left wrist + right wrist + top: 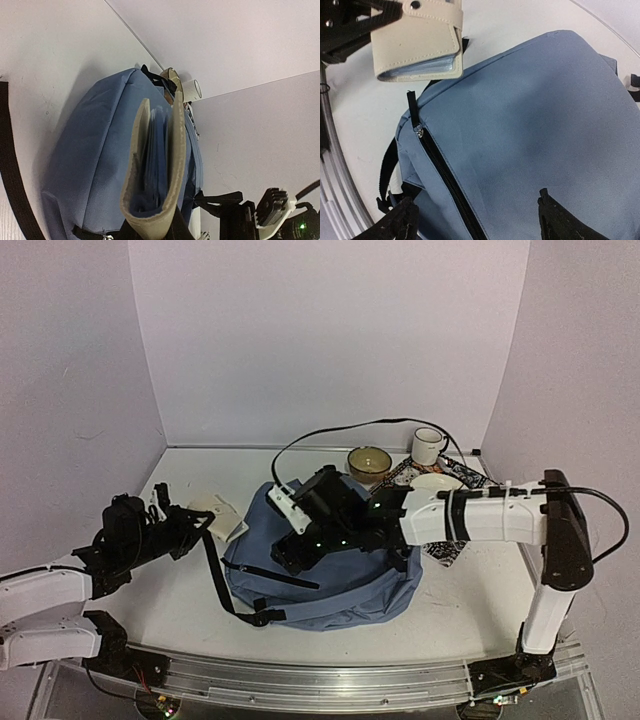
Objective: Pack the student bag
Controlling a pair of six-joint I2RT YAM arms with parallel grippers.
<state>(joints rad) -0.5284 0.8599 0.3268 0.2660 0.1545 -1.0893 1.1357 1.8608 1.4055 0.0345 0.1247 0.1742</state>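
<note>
Left claw (205, 525): clamped on beige card wallet (226, 520), student bag (340, 585) lying just right of it on surface (170, 605). Right claw (480, 220): fingers spread wide, empty, directly above bag, zip (445, 175) below. Black strap (215, 575) trailing under left claw. Beyond right claw: bowl (369, 464), mug (429, 446), white dish (436, 482).

A robotics lab test cell: bare pale panels (330, 330) enclose the white tabletop (470, 610), an aluminium mounting rail (320, 680) along its near edge.
</note>
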